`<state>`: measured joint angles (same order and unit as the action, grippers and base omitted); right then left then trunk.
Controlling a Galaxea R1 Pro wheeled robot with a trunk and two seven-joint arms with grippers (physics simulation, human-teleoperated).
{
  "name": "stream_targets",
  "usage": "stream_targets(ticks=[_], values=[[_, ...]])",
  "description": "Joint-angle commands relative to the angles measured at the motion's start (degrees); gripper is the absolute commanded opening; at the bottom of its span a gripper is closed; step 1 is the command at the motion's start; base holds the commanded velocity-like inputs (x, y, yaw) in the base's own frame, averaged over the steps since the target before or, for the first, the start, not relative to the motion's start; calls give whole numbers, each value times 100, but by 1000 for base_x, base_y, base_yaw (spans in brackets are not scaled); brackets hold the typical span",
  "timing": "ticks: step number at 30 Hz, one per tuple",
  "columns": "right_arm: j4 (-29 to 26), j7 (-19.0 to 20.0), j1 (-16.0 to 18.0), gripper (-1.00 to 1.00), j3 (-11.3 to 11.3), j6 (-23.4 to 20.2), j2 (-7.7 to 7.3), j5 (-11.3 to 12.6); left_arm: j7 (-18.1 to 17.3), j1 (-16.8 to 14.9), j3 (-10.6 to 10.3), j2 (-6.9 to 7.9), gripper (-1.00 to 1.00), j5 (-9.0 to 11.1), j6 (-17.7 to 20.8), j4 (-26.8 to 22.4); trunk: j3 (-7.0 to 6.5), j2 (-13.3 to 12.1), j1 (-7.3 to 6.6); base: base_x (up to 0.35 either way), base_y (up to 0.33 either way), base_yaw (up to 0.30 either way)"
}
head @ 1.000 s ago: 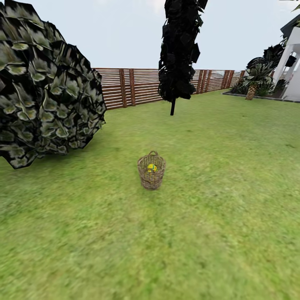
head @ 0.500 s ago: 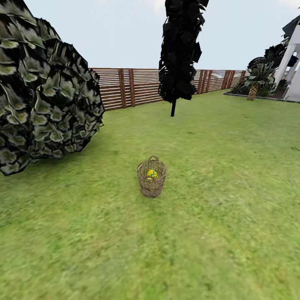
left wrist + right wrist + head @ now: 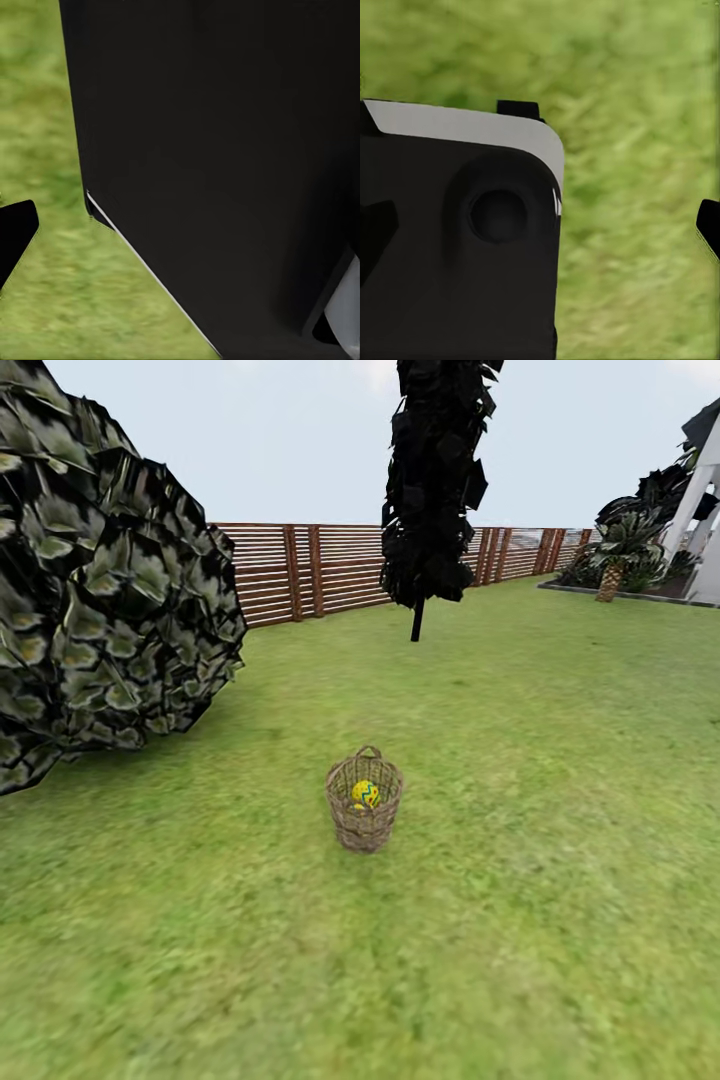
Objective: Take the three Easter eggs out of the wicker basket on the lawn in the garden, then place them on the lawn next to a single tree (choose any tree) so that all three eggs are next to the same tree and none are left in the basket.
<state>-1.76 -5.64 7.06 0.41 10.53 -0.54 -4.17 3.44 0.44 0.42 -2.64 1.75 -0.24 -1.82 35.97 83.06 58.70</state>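
The wicker basket [image 3: 364,815] stands upright on the lawn [image 3: 520,780] in the middle of the head view, a few steps ahead of me. One yellow Easter egg [image 3: 365,793] with a blue zigzag shows over its rim; the other eggs are hidden inside. The thick grey-brown tree is out of view. In the right wrist view my right gripper [image 3: 540,232] is open over grass, its dark fingertips [image 3: 709,225] at opposite edges of the picture. In the left wrist view my left gripper [image 3: 180,232] shows one fingertip [image 3: 15,232] far out to the side, beside a black part of my body [image 3: 225,150].
A big dark leafy bush [image 3: 100,580] fills the left. A dark narrow columnar tree [image 3: 430,490] stands behind the basket, before a brown slatted fence [image 3: 320,570]. A short palm [image 3: 612,565] and a white house [image 3: 705,510] are at the far right. Open grass surrounds the basket.
The camera has moved forward, so the basket sits lower and slightly larger in the head view, with the egg inside plainer. The bush has slid left. Nothing on the lawn has moved.
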Motion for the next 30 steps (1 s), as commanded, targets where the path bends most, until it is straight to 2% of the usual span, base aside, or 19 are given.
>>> stream_targets(ticks=[1, 7, 8, 11, 30], values=[[7, -26, 4, 100, 2, 12, 1, -43, 16, 2, 2, -1, 100, 18, -2, -11, 4, 2, 3, 281, 0, 0], [-20, -26, 6, 100, -2, 13, -13, -55, 1, 5, 1, 9, 100, 18, -2, -15, 4, 2, 3, 282, 0, 0], [-63, -33, 6, 100, -25, 32, -75, -41, -28, 2, -6, 15, 100, 20, 5, -37, 4, 2, 3, 312, 0, 0], [-216, -41, 6, 100, -43, 34, -99, -28, -28, 0, -6, 7, 100, 19, 10, -45, 4, 2, 3, 330, 0, 0], [-241, -34, 6, 100, -24, 37, -85, -32, -22, 0, -5, 9, 100, 27, 6, -29, 4, 2, 3, 341, 0, 0]])
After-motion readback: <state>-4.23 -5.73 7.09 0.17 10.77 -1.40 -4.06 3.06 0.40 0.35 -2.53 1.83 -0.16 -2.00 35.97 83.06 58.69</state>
